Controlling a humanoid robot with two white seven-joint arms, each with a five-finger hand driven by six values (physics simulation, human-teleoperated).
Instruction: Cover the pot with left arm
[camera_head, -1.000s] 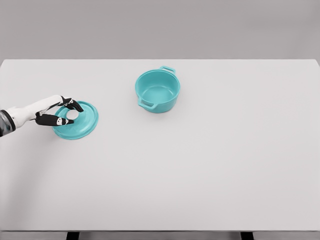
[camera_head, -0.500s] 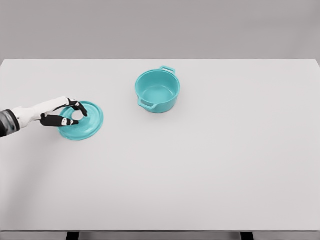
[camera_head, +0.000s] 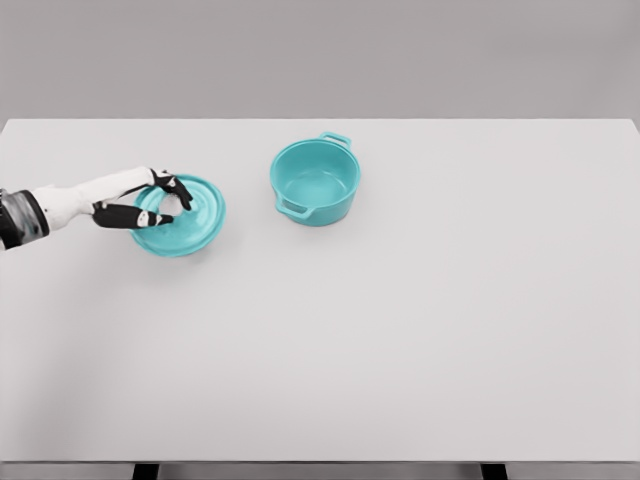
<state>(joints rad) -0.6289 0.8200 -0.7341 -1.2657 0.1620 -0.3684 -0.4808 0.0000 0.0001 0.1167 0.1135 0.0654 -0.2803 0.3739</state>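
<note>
Reaching in from the left edge of the head view, the left hand (camera_head: 150, 203) sits at mid-height in the left part of the frame, its white forearm running back to a darker cuff at the picture's border. Its dark-tipped fingers (camera_head: 178, 186) are curled around the middle of the teal lid (camera_head: 190, 222), pinching what looks like the knob at its centre, though the knob itself is mostly hidden by the hand. That round lid lies left of centre, and its right and lower rim show clear of the hand; it looks slightly tilted, and it is raised just above the surface. To the right of the lid, and a little higher in the frame, stands the teal pot (camera_head: 315, 181), upright and uncovered, so that its hollow inside is visible. It has one loop handle at its upper right rim and another at its lower left side. Lid and pot are apart, with bare tabletop between them. The pot rests on the wide white table (camera_head: 420, 330), which fills most of the picture below a plain grey background.
</note>
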